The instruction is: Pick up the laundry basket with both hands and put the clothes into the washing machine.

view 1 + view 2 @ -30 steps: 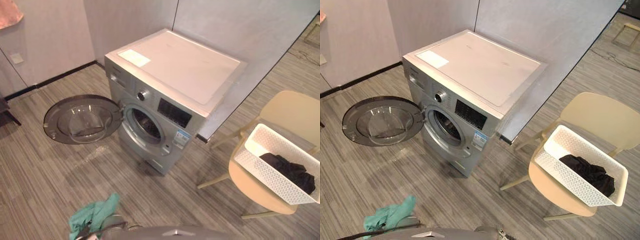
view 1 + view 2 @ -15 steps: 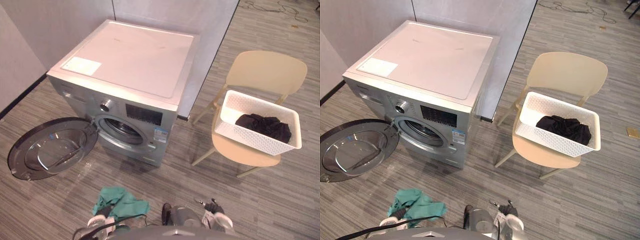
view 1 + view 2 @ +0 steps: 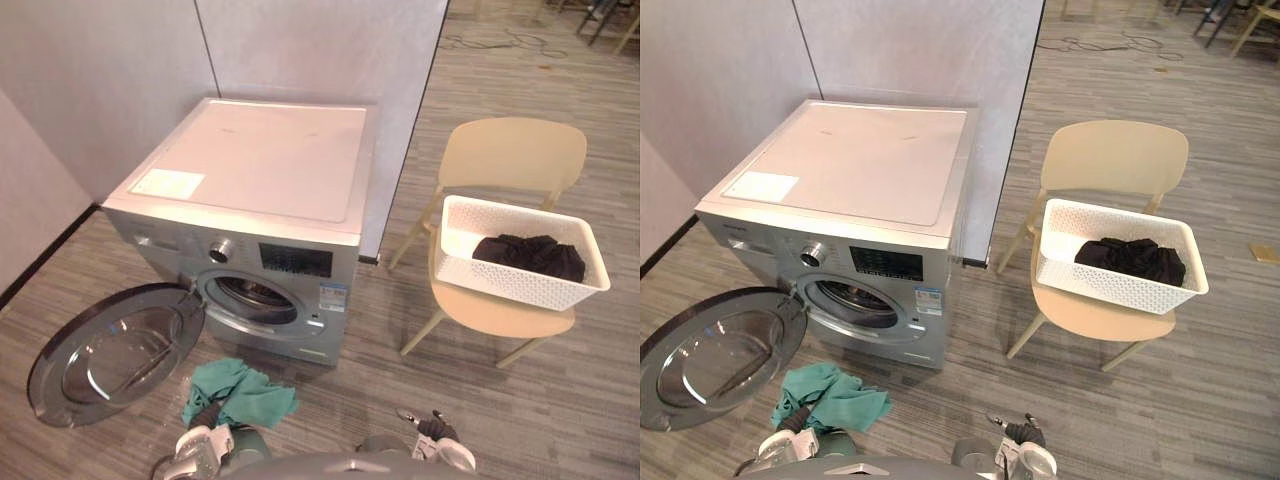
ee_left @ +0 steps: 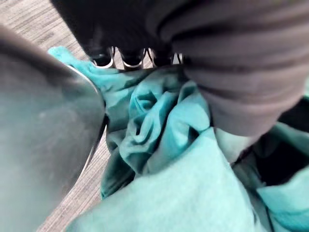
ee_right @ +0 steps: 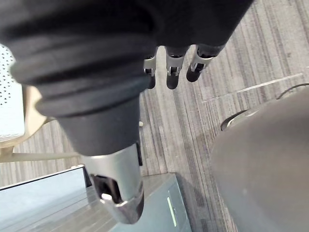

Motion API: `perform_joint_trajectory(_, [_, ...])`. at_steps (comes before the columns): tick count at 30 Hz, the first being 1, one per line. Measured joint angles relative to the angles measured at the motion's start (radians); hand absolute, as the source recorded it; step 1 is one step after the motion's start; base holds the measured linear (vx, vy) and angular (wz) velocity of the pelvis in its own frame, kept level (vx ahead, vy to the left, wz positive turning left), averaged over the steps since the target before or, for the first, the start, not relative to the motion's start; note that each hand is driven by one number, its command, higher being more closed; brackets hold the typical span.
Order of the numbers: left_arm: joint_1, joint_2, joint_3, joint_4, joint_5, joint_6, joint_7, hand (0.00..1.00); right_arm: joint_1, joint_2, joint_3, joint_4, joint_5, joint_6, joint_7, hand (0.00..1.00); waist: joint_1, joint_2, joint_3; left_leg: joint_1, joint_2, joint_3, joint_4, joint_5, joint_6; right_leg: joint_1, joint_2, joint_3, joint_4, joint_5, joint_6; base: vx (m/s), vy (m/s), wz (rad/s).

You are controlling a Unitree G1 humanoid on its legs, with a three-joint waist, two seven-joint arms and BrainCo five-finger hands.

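Teal cloth (image 4: pixel 164 145) within curled left hand (image 4: pixel 126 58)

Basket (image 3: pixel 510 286) on chair (image 3: pixel 512 156) (clothes (image 3: pixel 530 253) inside), right of washing machine (image 3: pixel 270 160).

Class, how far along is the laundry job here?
Done: the washing machine has its door open. In hand: the right hand is open, the left hand against a teal cloth. Left: the white laundry basket with black clothes sits on the beige chair, ungrasped; lifting and loading remain.
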Motion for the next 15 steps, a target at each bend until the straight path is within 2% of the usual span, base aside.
perform_joint_trajectory(1, [0.001, -0.006, -0.018, 0.023, -0.007, 0.001, 0.003, 1.00, 0.000, -0.022, -0.010, 0.025, 0.000, 0.000, 0.000, 0.00, 0.000, 0.017, -0.022, 0.014, -0.012, -0.008, -0.051, 0.040, -0.043, 0.002, -0.023, 0.021, -0.002, -0.008, 0.047, 0.26, 0.557, -0.42])
perform_joint_trajectory(2, [-0.001, 0.001, -0.033, 0.029, -0.007, 0.005, 0.001, 1.00, -0.001, -0.031, -0.020, 0.059, -0.002, 0.000, -0.003, 0.00, -0.002, 0.009, -0.033, 0.024, -0.044, 0.008, -0.053, 0.065, -0.118, 0.013, -0.059, 0.044, -0.004, -0.008, 0.091, 0.33, 0.613, -0.28])
perform_joint_trajectory(3, [-0.003, 0.046, -0.059, 0.037, -0.007, 0.009, 0.011, 1.00, 0.000, -0.004, -0.033, 0.071, 0.000, 0.009, -0.002, 0.00, -0.018, -0.032, -0.058, 0.017, -0.114, 0.023, -0.044, 0.047, -0.083, 0.031, -0.119, 0.064, -0.041, 0.021, 0.099, 0.29, 0.493, 0.00])
perform_joint_trajectory(4, [-0.009, 0.063, -0.068, 0.039, -0.006, 0.009, 0.016, 1.00, 0.003, 0.010, -0.039, 0.073, 0.001, 0.012, -0.003, 0.00, -0.026, -0.055, -0.070, 0.005, -0.139, 0.023, -0.029, 0.036, -0.069, 0.042, -0.145, 0.065, -0.067, 0.047, 0.106, 0.26, 0.423, 0.21])
perform_joint_trajectory(5, [-0.020, 0.086, -0.095, 0.039, -0.006, 0.009, 0.017, 1.00, 0.002, 0.032, -0.047, 0.073, 0.004, 0.014, -0.007, 0.00, -0.029, -0.066, -0.076, -0.006, -0.175, 0.033, -0.005, 0.013, -0.040, 0.047, -0.178, 0.070, -0.102, 0.109, 0.122, 0.23, 0.454, 0.07])
perform_joint_trajectory(7, [-0.028, 0.084, -0.143, 0.034, -0.006, 0.009, 0.017, 1.00, -0.003, 0.038, -0.040, 0.072, 0.005, 0.015, -0.008, 0.00, -0.012, -0.067, -0.077, 0.008, -0.210, 0.078, 0.006, -0.008, -0.002, 0.016, -0.209, 0.103, -0.092, 0.198, 0.112, 0.19, 0.427, -0.42])
perform_joint_trajectory(8, [-0.018, 0.075, -0.160, 0.020, -0.006, 0.010, 0.016, 1.00, -0.019, 0.040, -0.029, 0.070, 0.005, 0.016, -0.006, 0.00, -0.004, -0.071, -0.078, 0.032, -0.229, 0.109, -0.003, -0.014, 0.016, -0.023, -0.225, 0.126, -0.038, 0.246, 0.075, 0.11, 0.298, -0.61])
perform_joint_trajectory(10, [0.001, 0.039, -0.179, -0.022, -0.008, 0.011, 0.017, 1.00, -0.025, 0.025, -0.008, 0.047, 0.001, 0.016, 0.000, 0.00, -0.005, -0.048, -0.057, 0.094, -0.254, 0.149, -0.045, -0.005, 0.047, -0.097, -0.241, 0.124, 0.107, 0.312, -0.030, 0.11, 0.345, -0.42])
perform_joint_trajectory(11, [0.013, 0.033, -0.177, -0.060, -0.012, 0.010, 0.019, 1.00, -0.021, 0.022, 0.003, 0.021, 0.001, 0.015, 0.001, 0.00, -0.009, -0.030, -0.039, 0.129, -0.256, 0.164, -0.061, -0.005, 0.056, -0.141, -0.223, 0.121, 0.225, 0.277, -0.043, 0.09, 0.336, -0.28])
perform_joint_trajectory(12, [0.024, 0.034, -0.176, -0.103, -0.033, 0.009, 0.024, 1.00, -0.017, 0.025, 0.029, -0.008, 0.001, 0.016, 0.001, 0.00, -0.013, -0.034, -0.033, 0.152, -0.256, 0.173, -0.073, -0.006, 0.068, -0.176, -0.183, 0.102, 0.329, 0.210, -0.025, 0.05, 0.218, -0.17])
perform_joint_trajectory(13, [0.030, 0.034, -0.176, -0.128, -0.045, 0.007, 0.026, 1.00, -0.009, 0.026, 0.045, -0.022, 0.000, 0.014, 0.001, 0.00, -0.014, -0.038, -0.030, 0.159, -0.255, 0.176, -0.079, -0.008, 0.073, -0.193, -0.162, 0.083, 0.365, 0.178, -0.015, 0.01, 0.082, -0.10])
perform_joint_trajectory(15, [0.038, 0.028, -0.178, -0.215, -0.098, 0.001, 0.035, 1.00, 0.004, 0.032, 0.102, -0.093, 0.000, 0.011, 0.001, 0.00, -0.012, -0.059, -0.008, 0.139, -0.250, 0.189, -0.070, -0.026, 0.084, -0.251, -0.079, -0.027, 0.394, 0.093, 0.007, -0.07, -0.020, -0.15])
